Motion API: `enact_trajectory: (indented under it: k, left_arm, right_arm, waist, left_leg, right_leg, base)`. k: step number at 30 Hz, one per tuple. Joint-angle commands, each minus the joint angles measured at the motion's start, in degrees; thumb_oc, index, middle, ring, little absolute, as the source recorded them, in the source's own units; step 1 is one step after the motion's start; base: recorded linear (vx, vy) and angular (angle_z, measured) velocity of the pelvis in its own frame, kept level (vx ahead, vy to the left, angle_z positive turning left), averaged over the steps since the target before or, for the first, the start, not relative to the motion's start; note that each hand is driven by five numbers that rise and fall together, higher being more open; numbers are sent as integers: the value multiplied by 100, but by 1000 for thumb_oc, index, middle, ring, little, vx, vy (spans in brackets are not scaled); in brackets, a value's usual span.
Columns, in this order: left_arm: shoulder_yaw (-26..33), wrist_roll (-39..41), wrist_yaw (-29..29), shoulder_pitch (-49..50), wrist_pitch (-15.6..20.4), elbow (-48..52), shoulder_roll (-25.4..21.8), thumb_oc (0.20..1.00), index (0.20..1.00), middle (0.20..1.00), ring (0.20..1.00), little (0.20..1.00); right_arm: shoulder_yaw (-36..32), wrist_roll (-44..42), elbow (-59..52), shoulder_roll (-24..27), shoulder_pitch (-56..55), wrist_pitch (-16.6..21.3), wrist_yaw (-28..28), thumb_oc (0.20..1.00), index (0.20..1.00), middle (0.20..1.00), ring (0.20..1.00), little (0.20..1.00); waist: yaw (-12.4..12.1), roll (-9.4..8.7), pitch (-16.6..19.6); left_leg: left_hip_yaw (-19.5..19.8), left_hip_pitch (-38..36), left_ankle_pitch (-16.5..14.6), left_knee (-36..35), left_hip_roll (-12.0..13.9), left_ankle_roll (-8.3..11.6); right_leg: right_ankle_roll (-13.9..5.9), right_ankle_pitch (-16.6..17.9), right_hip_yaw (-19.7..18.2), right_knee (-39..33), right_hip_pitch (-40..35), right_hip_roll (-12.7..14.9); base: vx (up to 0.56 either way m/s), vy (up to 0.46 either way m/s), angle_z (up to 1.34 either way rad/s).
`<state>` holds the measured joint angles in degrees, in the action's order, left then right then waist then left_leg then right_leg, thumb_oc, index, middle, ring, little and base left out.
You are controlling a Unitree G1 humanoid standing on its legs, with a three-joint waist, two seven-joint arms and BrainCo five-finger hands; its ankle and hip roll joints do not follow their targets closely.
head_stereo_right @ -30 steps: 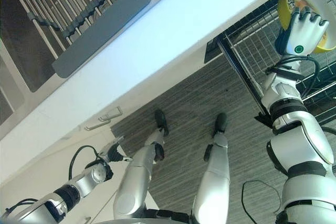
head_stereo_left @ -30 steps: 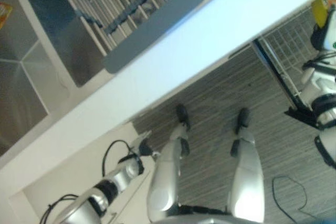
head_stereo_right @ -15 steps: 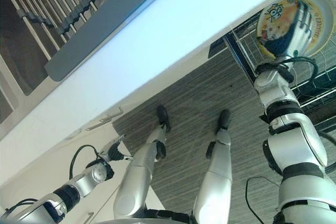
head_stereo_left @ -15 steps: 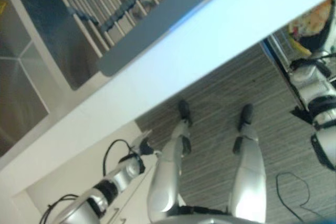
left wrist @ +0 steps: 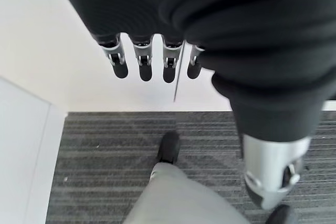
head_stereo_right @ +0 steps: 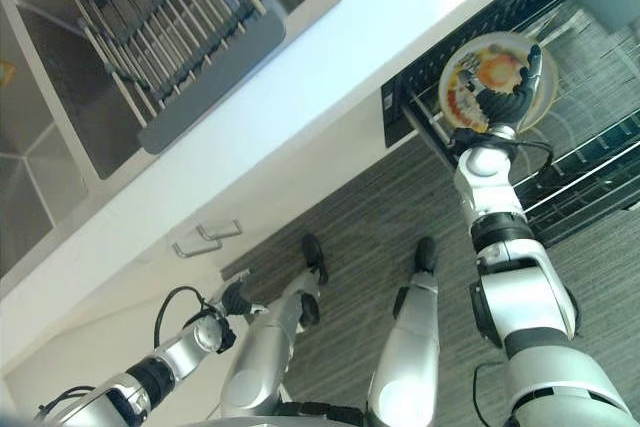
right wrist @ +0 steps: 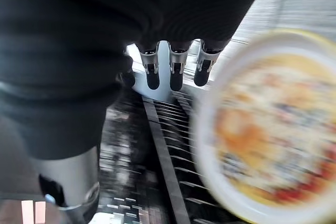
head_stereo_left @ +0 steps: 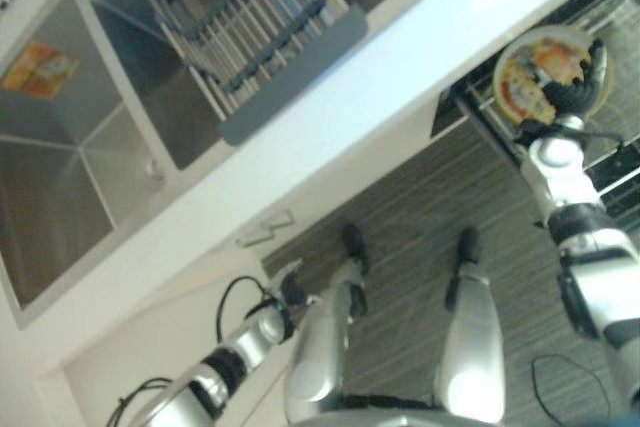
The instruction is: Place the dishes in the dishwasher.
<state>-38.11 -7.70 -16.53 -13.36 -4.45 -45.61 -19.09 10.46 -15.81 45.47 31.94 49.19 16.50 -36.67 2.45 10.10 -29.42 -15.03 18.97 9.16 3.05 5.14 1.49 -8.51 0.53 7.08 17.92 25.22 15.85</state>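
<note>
While the right hand [head_stereo_right: 497, 99] clasps the round yellow-patterned plate [head_stereo_right: 478, 75] over the black wire dishwasher rack [head_stereo_right: 590, 107], a loosened grip could drop it; the left hand [left wrist: 152, 61] hangs open beside the white bench [head_stereo_left: 330, 117].

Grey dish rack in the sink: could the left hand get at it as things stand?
Probably not right away: the left hand hangs low beside the cabinet front, fingers relaxed, while the grey dish rack sits in the steel sink beyond the white counter.
</note>
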Motion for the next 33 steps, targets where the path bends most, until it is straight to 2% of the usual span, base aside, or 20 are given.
enact_trajectory:
  k: [1,2,4,9,12,13,14,15,18,19,22,25,27,29,31,33]
  left_arm:
    - [128,-49,1,236,9,-618,36,1000,1000,1000,1000,1000]
    - [233,-31,-7,278,8,-757,51,1000,1000,1000,1000,1000]
    - [379,11,24,268,-9,-979,89,1000,1000,1000,1000,1000]
    - [766,127,185,466,-67,-1446,330,1000,1000,1000,1000,1000]
    - [1014,159,213,672,-119,-1559,423,1000,1000,1000,1000,1000]
    - [1090,184,182,768,-60,-1590,443,1000,1000,1000,1000,1000]
    - [1192,221,114,934,99,-1649,488,1000,1000,1000,1000,1000]
    - [1414,219,-9,1259,315,-1643,542,1000,1000,1000,1000,1000]
    - [1594,27,-115,1544,496,-1594,584,1000,1000,1000,1000,1000]
    - [1761,-99,-74,1729,561,-1598,526,1000,1000,1000,1000,1000]
    - [1819,-119,40,1853,599,-1675,438,1000,1000,1000,1000,1000]
    - [1711,12,145,1841,602,-1842,367,1000,1000,1000,1000,1000]
    - [1578,64,225,1785,562,-1934,346,1000,1000,1000,1000,1000]
    - [1531,84,255,1762,487,-1921,351,1000,1000,1000,1000,1000]
    - [1415,77,322,1707,385,-1904,336,1000,1000,1000,1000,1000]
    - [1324,55,352,1632,386,-1917,324,1000,1000,1000,1000,1000]
  right_arm:
    - [-213,251,-355,135,-55,-51,-564,1000,1000,1000,1000,1000]
    - [-274,246,-797,93,-222,-191,-617,1000,1000,1000,1000,1000]
    - [-336,422,-1396,35,-487,-304,-670,1000,1000,1000,1000,1000]
    - [-405,516,-2960,-66,-1377,-859,-910,1000,1000,1000,1000,1000]
    - [-597,317,-3670,-40,-2112,-955,-990,1000,1000,1000,1000,1000]
    - [-708,289,-3833,-25,-2364,-807,-986,1000,1000,1000,1000,1000]
    - [-887,256,-4059,7,-2718,-259,-913,1000,1000,1000,1000,1000]
    - [-1473,740,-4692,66,-3674,580,-992,1000,1000,1000,1000,1000]
    - [-2176,417,-5112,61,-4565,1204,-635,1000,1000,1000,1000,1000]
    - [-2747,-339,-5019,-29,-5108,1344,-196,1000,1000,1000,1000,1000]
    - [-3161,-1734,-4489,-317,-5353,1651,432,1000,1000,1000,1000,1000]
    - [-3525,-2770,-3659,-593,-5459,1732,536,1000,1000,1000,1000,1000]
    - [-3685,-3518,-2942,-716,-5464,1667,727,1000,1000,1000,1000,1000]
    - [-3709,-3921,-2684,-780,-5471,1494,999,1000,1000,1000,1000,1000]
    - [-3559,-4241,-2042,-779,-5367,1195,1585,1000,1000,1000,1000,1000]
    - [-3365,-4679,-1606,-729,-5113,934,1918,1000,1000,1000,1000,1000]
  waist:
    - [146,-180,-37]
    - [202,-320,-37]
    - [258,-484,22]
    - [460,-759,420]
    - [628,-877,598]
    - [685,-905,659]
    - [758,-938,752]
    - [935,-996,1045]
    - [1089,-1009,1261]
    - [1188,-1020,1383]
    - [1241,-1035,1455]
    - [1262,-998,1531]
    - [1217,-944,1550]
    - [1185,-915,1539]
    - [1065,-838,1489]
    - [953,-748,1445]
  left_leg:
    - [-20,-457,-1184,684,498,398]
    - [-59,-651,-1212,714,576,394]
    - [-61,-879,-1236,743,667,390]
    - [-89,-1255,-1310,762,785,378]
    - [-150,-1407,-1343,746,830,356]
    - [-168,-1457,-1356,735,840,346]
    - [-184,-1538,-1393,724,837,319]
    - [-282,-1774,-1384,547,858,311]
    - [-351,-1931,-1389,440,884,311]
    - [-409,-1999,-1425,438,893,317]
    - [-466,-2044,-1446,470,923,315]
    - [-496,-2110,-1464,494,946,314]
    - [-448,-2120,-1437,493,947,333]
    - [-409,-2100,-1419,508,949,343]
    - [-258,-2001,-1385,582,920,367]
    - [-139,-1842,-1312,624,916,402]
  right_leg:
    - [91,-1105,106,754,-214,-103]
    - [108,-1119,112,729,-453,-146]
    - [153,-1156,112,707,-741,-226]
    - [276,-1253,22,506,-1268,-457]
    - [311,-1277,-65,411,-1460,-538]
    - [317,-1283,-101,376,-1518,-561]
    - [324,-1296,-162,307,-1622,-596]
    - [281,-1308,-260,122,-1854,-636]
    - [255,-1310,-296,14,-1998,-658]
    - [252,-1337,-285,-10,-2083,-675]
    - [260,-1347,-212,-40,-2171,-660]
    - [299,-1393,-145,-35,-2276,-655]
    - [334,-1439,-89,16,-2314,-660]
    - [355,-1460,-57,52,-2319,-655]
    - [410,-1522,27,177,-2291,-630]
    - [448,-1532,83,269,-2191,-626]
  base:
    - [82,-82,-20]
    - [89,-99,-26]
    - [89,-93,-35]
    - [129,-55,-20]
    - [124,-20,-8]
    - [130,-14,-16]
    - [313,-45,-24]
    - [323,-54,-24]
    - [202,-52,-18]
    - [125,-75,-9]
    - [93,-86,-6]
    - [144,-92,1]
    - [143,-90,4]
    - [81,-51,10]
    - [55,-35,11]
    - [-14,-11,14]
